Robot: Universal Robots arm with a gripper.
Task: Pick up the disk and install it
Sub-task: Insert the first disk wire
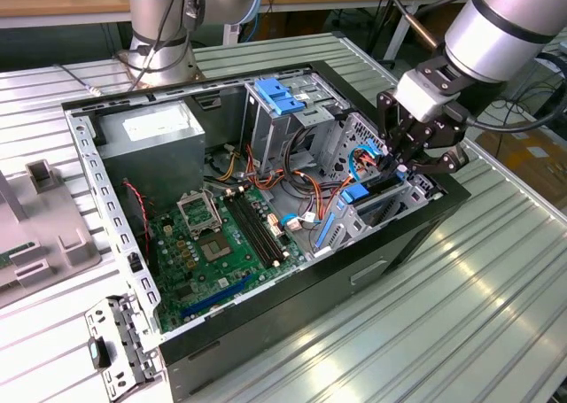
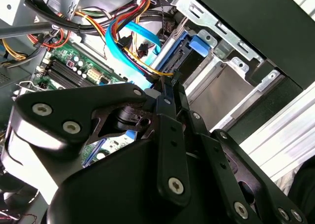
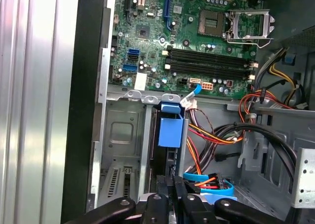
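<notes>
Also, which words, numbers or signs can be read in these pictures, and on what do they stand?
No text can be read.
White sticker on the grey box: print too small.
Green circuit board: white markings too small.
Small white label on that board: too blurred.

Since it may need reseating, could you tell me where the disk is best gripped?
Take the disk by its exposed edge beside the blue tab, coming down through the case's open side: it stands on edge in the bay, faces walled in.
</notes>
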